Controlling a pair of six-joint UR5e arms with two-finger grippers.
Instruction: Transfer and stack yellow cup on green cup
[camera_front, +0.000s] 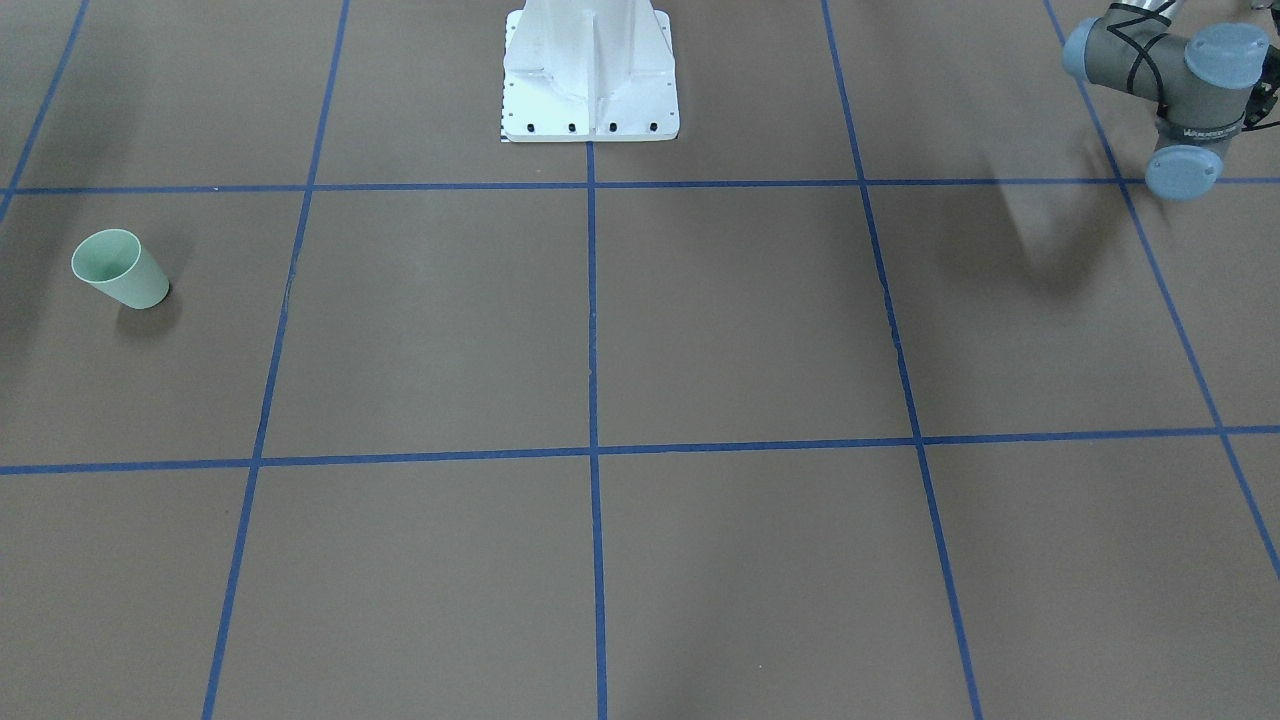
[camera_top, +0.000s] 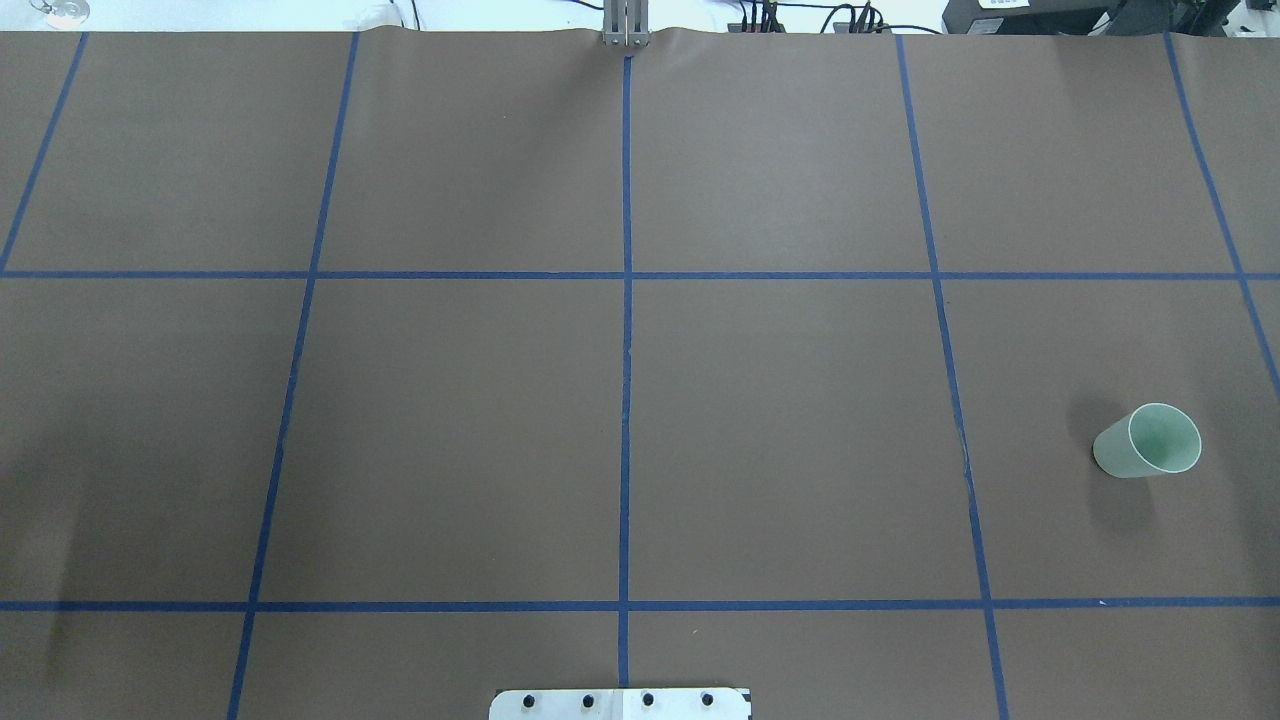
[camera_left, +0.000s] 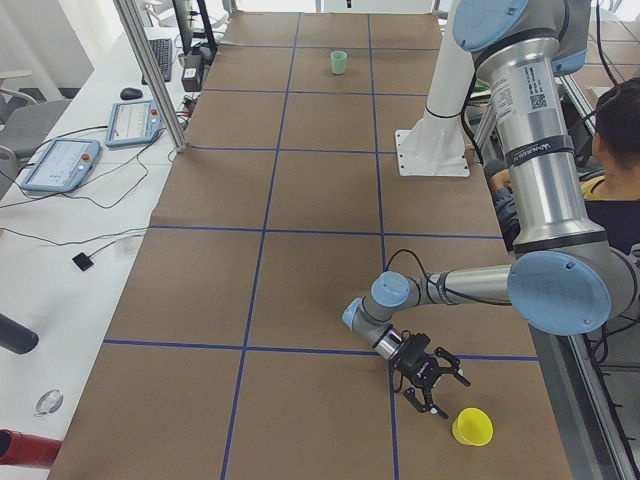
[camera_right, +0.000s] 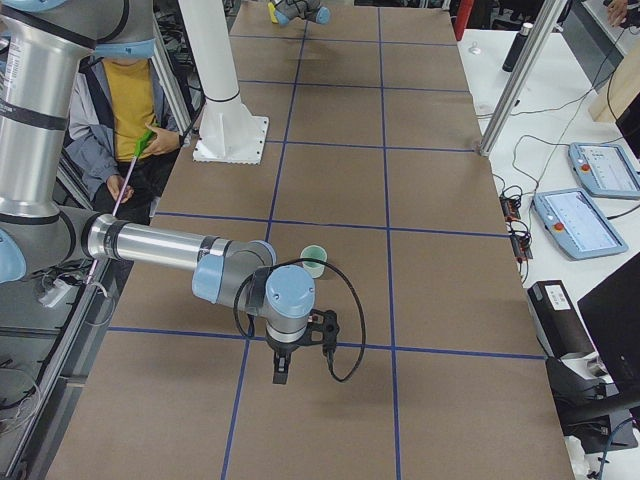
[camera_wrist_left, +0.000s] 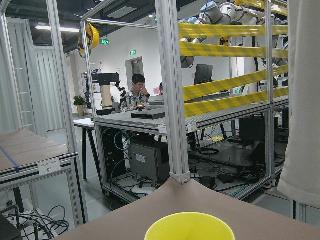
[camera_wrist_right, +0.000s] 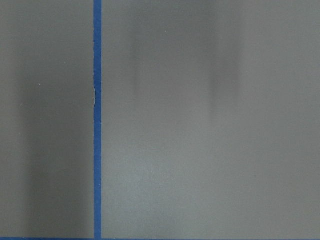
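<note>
The yellow cup (camera_left: 472, 427) stands upright, rim up, far out on the left of the base (camera_left: 432, 158), close to the table's end. The left gripper (camera_left: 447, 394) sits low just beside it, on the base side, and is not touching it. This gripper shows in the left and front views, and its fingers are wide open. The left wrist view shows only the cup's rim (camera_wrist_left: 190, 227) at its bottom edge, slightly right of centre, and no fingers.

The green cup (camera_top: 1147, 441) stands upright well out to the right of the base, so the two cups are far apart. The right gripper (camera_right: 281, 374) hangs pointing down, a little farther from the base than the green cup (camera_right: 314, 260). It is also wide open, and its wrist view shows only table and blue tape (camera_wrist_right: 97, 120).

The step in hand appears to be the reach for the yellow cup. To do it well, the left arm should bring the rim to the middle of its wrist view before closing. The fingers should straddle the wall at mid-height rather than at the rim. The squeeze should be light, since the thin tapered plastic likely flexes and may slip upward out of a hard pinch. The lift should go straight up and keep the cup level. With the cups so far apart, a handover near the base seems likely, so the grasp should leave part of the wall free for the right gripper.
</note>
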